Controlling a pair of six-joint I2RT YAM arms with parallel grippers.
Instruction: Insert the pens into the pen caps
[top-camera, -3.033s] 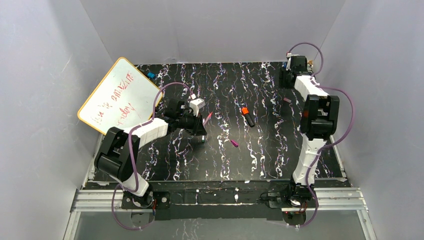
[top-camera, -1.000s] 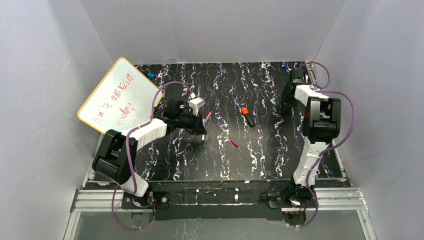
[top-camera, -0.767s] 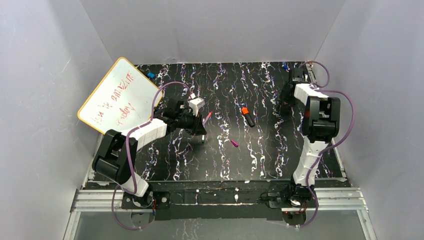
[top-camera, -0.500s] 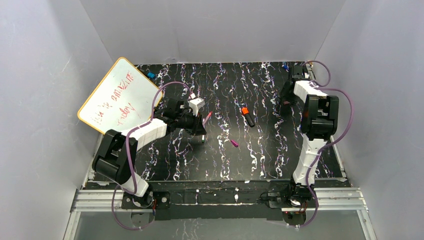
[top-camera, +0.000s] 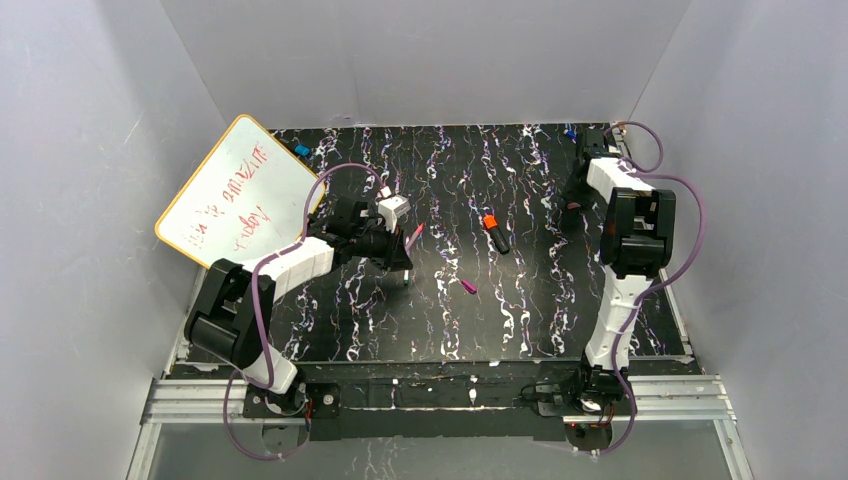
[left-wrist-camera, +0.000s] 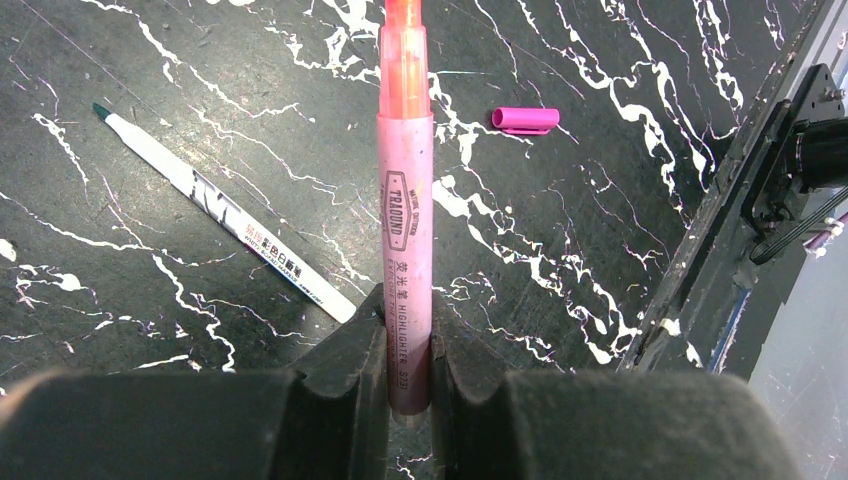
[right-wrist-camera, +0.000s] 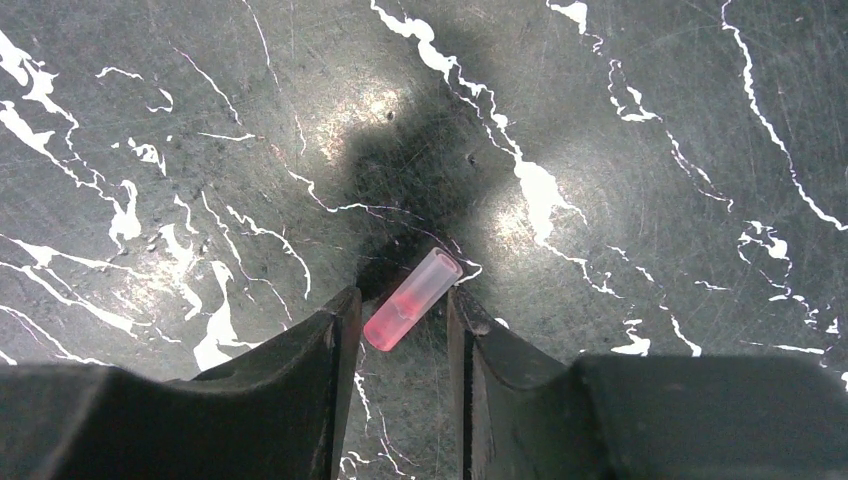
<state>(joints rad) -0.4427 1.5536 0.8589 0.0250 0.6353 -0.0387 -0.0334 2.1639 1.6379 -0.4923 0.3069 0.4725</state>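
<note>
where the top camera looks down: the left gripper (top-camera: 404, 244) sits left of centre over the table (top-camera: 520, 320), clamped on the pink pen (top-camera: 413, 235), whose tip points away and to the right.
right side, same view: the right arm (top-camera: 632, 235) stretches into the far right corner, its fingers hidden under the wrist.
loose parts, same view: the magenta cap (top-camera: 468, 286) lies nearer and to the right of the left gripper, well apart from the right arm; the black pen with orange tip (top-camera: 494, 233) lies between the arms.
left wrist view: jaws pressed tight on the pink pen (left-wrist-camera: 405, 220), which runs straight out from the fingers; the magenta cap (left-wrist-camera: 525, 120) lies crosswise, right of the tip; the whitish pen with green tip (left-wrist-camera: 225, 215) lies slantwise to the left.
right wrist view: the right gripper (right-wrist-camera: 400, 300) has its jaws apart, one on each side of a translucent pinkish cap (right-wrist-camera: 412, 298) lying on the table.
cap axis: diagonal across the gap, one end near each finger; whether it touches them cannot be told.
judgement: closing will likely swing the cap into line before it seats, so a slow squeeze suits.
</note>
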